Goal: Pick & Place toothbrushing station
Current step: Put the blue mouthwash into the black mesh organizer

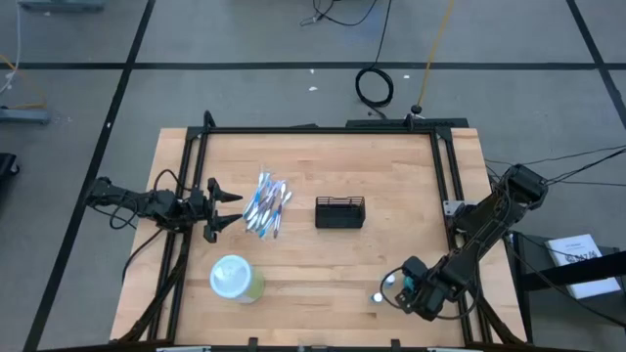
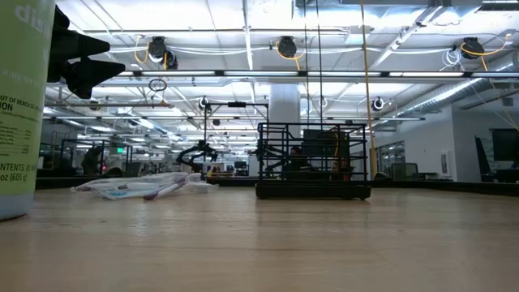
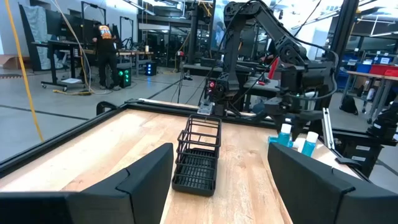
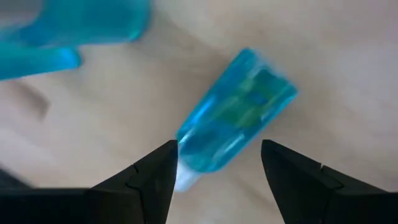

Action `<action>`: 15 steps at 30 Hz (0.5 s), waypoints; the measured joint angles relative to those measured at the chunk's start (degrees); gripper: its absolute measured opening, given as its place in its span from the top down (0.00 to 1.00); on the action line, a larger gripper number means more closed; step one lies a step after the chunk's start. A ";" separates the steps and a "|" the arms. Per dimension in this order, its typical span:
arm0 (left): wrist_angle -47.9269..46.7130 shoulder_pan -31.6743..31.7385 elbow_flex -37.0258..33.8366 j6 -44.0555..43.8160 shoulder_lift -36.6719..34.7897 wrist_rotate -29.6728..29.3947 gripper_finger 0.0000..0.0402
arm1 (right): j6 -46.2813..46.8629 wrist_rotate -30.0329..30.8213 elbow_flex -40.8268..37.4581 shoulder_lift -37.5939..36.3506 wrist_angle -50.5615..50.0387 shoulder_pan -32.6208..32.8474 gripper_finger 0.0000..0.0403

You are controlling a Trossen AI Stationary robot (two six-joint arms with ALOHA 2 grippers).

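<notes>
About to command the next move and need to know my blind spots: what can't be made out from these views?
- Blue bottles: right wrist view blurred, labels unreadable; high view hides one under the right gripper.
- Toothbrush pile: individual brushes too small to count in the high view.
- Green container: cut off by the low view's left edge.

Right wrist view: blue tube (image 4: 233, 112) blurred, label unreadable; second blue item (image 4: 74, 28) cut off at the edge. Low view: pale-green cup (image 2: 24, 105) cropped, text partly legible.

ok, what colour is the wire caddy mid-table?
Black, the wire caddy; clearest in the left wrist view.
</notes>
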 joint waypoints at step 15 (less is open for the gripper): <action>0.00 -0.02 0.00 0.00 0.00 0.00 0.33 | -1.50 2.99 -7.38 0.17 1.56 -1.57 0.44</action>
